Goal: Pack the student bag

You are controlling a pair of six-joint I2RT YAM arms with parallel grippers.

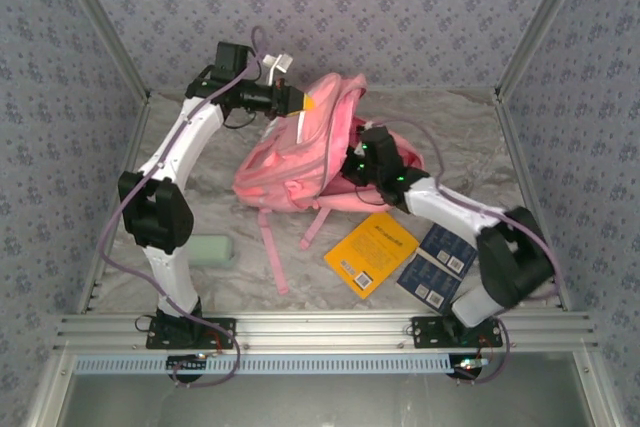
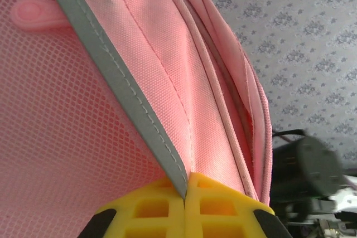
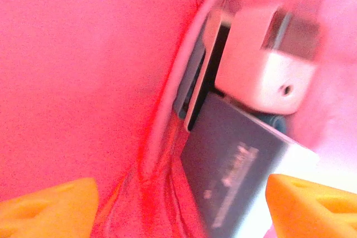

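**Top view.** We find the student bag at the centre-rear of the desk, with its upper rim raised. The left hand is clenched on that rim and holds it aloft; we judge that this keeps the mouth open for loading. The right arm reaches into the mouth from the right side. A yellow book and two dark blue booklets lie on the desk just in front of the bag. A pale green item lies well apart on the left. We judge that these await packing.

**Left wrist view.** The yellow fingers meet on the grey trim that runs between the pink mesh and the woven panel. We judge that a stitched edge gives a firmer hold than loose cloth.

**Right wrist view.** The right hand is released, its fingertips standing wide apart inside the bag. Between them a dark blue booklet sits in the bag beside a white block. We see no pad pressing on it, so we judge it deposited. Withdrawal should run straight back, so that the booklet is not dragged out.
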